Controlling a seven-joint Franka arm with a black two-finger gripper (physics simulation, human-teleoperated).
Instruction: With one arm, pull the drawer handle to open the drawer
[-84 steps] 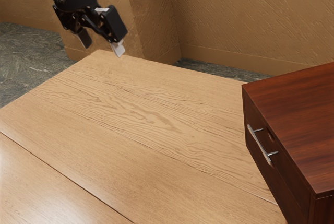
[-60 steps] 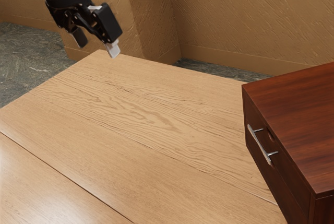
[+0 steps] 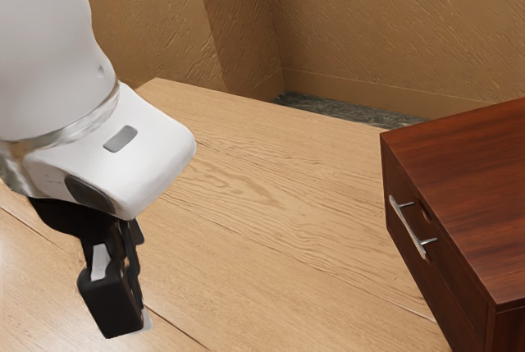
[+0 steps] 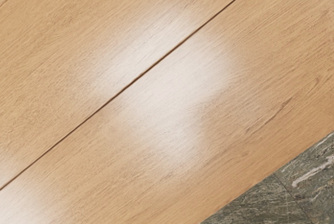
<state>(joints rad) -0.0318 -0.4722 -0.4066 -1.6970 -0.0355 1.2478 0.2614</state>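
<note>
Franka gripper low over the table — well apart from the cabinet
The drawer handle sits on the cabinet's front; whether the gripper is open or closed, I cannot tell.

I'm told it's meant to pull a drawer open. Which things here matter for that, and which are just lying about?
For the job:
- gripper
- drawer
- handle

Just there:
- table
- floor
- wall
</note>
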